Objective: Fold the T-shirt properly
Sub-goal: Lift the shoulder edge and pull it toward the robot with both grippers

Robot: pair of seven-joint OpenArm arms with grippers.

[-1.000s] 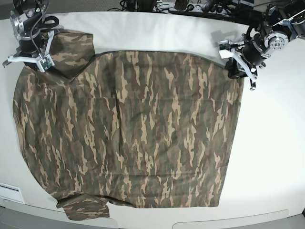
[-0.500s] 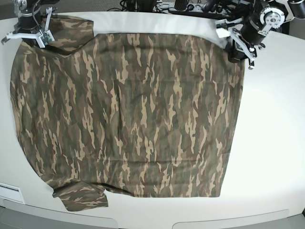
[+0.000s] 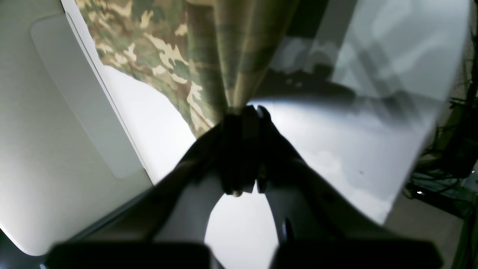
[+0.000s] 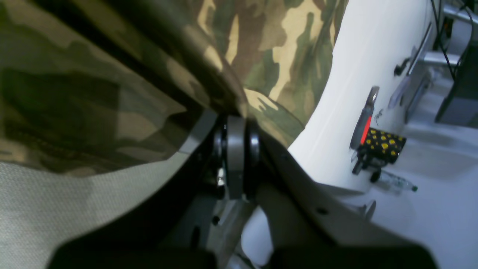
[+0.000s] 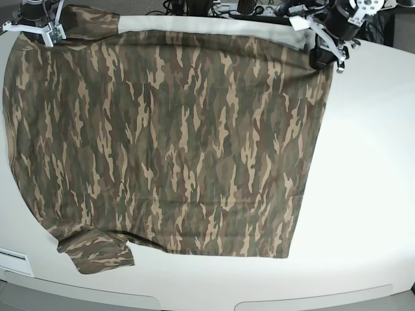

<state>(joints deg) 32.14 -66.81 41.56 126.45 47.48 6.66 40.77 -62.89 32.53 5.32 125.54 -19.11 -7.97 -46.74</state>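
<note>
Two tools of mine pressed together on the T-shirt [image 5: 168, 136], left tool [image 5: 322, 57] pinching its far corner, right tool [image 5: 40, 29] pinching the opposite far corner, cloth spread across the white surface [image 5: 369, 162], bare room beside my left tool.

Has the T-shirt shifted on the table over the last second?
Yes. The T-shirt slid toward the table's far edge, dragged by both grippers; its near hem now lies farther from the front edge.

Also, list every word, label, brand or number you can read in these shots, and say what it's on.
No legible text anywhere.
T-shirt: camouflage print only, no lettering.
Small white tag at the table's front left corner: too small to read.
Yellow-dotted black object on the floor: pattern only, no words.
</note>
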